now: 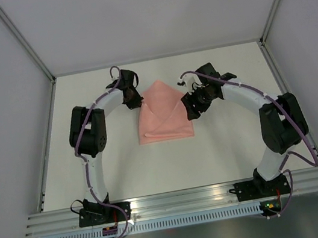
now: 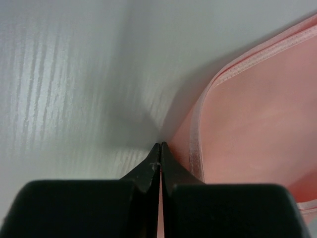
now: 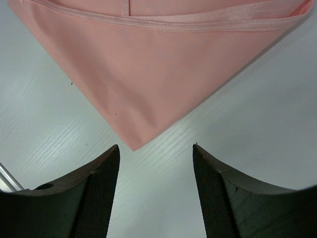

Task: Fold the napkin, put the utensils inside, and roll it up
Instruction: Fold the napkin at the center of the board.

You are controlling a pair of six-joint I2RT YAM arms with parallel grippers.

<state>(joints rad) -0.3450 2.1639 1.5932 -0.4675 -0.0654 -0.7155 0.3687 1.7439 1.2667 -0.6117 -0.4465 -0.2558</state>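
Here, left fingers (image 2: 148, 171) are closed beside the napkin (image 1: 164, 118), right fingers (image 3: 99, 191) wide before it.

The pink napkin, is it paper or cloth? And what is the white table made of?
The napkin looks like cloth, probably thin woven fabric: smooth, slightly glossy, with a stitched hem band along its edges. The table looks like hard white board, maybe laminate or plastic: fine ribbed lines and a soft sheen show. Looks alone can't settle either.
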